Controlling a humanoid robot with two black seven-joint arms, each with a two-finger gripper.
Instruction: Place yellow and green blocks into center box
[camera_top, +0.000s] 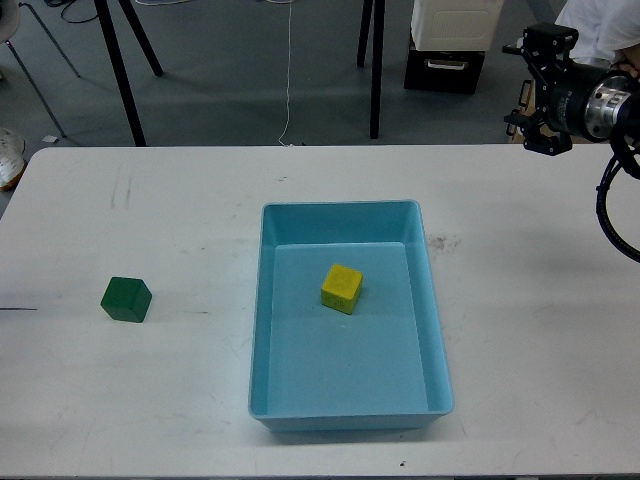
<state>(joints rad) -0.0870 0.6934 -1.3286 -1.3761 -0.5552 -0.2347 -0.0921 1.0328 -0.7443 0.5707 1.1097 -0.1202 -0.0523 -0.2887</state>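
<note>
The yellow block (341, 288) lies inside the light blue center box (435, 330), on its flat bottom, slightly toward the far half. The green block (126, 299) sits on the white table, well left of the box. My right gripper (527, 88) hangs in the air at the upper right, beyond the table's far edge and well away from both blocks. Its two black fingers stand apart with nothing between them. My left arm and gripper are out of view.
The white table (150, 400) spans the view, with faint dark marks on it. Beyond its far edge are black stand legs (375, 70), a hanging white cord (289, 70) and a white and black bin (448, 45) on the grey floor.
</note>
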